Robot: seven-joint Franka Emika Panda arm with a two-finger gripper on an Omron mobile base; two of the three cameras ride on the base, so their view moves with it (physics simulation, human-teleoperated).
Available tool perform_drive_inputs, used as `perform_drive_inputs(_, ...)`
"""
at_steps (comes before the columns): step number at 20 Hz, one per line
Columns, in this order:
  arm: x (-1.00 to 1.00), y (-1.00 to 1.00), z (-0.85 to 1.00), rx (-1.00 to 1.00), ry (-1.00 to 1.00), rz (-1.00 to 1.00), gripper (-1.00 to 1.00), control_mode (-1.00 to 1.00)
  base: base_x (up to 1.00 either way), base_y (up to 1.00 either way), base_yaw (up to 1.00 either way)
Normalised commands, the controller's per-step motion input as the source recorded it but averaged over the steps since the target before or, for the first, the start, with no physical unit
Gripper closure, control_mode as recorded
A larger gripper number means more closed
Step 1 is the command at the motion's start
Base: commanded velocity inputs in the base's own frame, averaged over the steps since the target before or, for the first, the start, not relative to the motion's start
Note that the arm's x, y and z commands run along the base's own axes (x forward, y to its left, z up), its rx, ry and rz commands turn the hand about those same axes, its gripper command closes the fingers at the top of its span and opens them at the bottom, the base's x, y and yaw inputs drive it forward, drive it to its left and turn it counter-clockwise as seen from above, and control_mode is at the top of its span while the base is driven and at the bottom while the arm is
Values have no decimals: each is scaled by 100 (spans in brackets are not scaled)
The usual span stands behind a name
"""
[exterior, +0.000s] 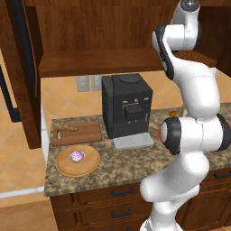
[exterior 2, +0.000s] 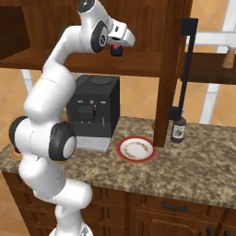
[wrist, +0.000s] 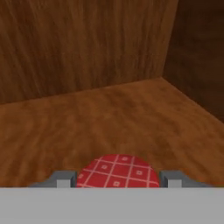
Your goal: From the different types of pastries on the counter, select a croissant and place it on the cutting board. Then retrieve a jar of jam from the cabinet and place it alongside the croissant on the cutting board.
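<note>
- At left of the left base view, the croissant (exterior: 66,130) lies on the cutting board (exterior: 85,133); I read that step as done.
- Upper middle of the right base view, my gripper (exterior 2: 117,49) clamps the jar of jam (exterior 2: 117,48) inside the cabinet (exterior 2: 138,27).
- Lower centre of the hand view, the checked lid (wrist: 117,171) sits low between the jaws; it could slip out on withdrawal.

Small squat jam jar (wrist: 117,171): red lid with white grid check. Speckled brown-grey granite worktop (exterior: 135,160). Round light-wood board (exterior: 77,161) carries pink-purple frosted cupcake (exterior: 77,156). Round plate (exterior 2: 136,149): red rim, cream centre. Boxy coffee machine (exterior: 126,105): black.
</note>
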Motion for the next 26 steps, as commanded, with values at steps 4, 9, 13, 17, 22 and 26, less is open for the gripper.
perform_drive_inputs(4,-100,83,0,0,-19,-1,100,-100,0,0,0)
perform_drive_inputs(9,-100,100,-9,5,-16,0,100,-100,0,0,0)
perform_drive_inputs(13,-100,100,-28,14,-8,-1,100,-100,0,0,0)
perform_drive_inputs(17,-73,100,-24,26,-12,3,100,-100,0,0,0)
perform_drive_inputs(22,-53,100,-27,18,-12,9,100,-100,0,0,0)
perform_drive_inputs(26,-19,100,-34,0,-1,22,100,-100,0,0,0)
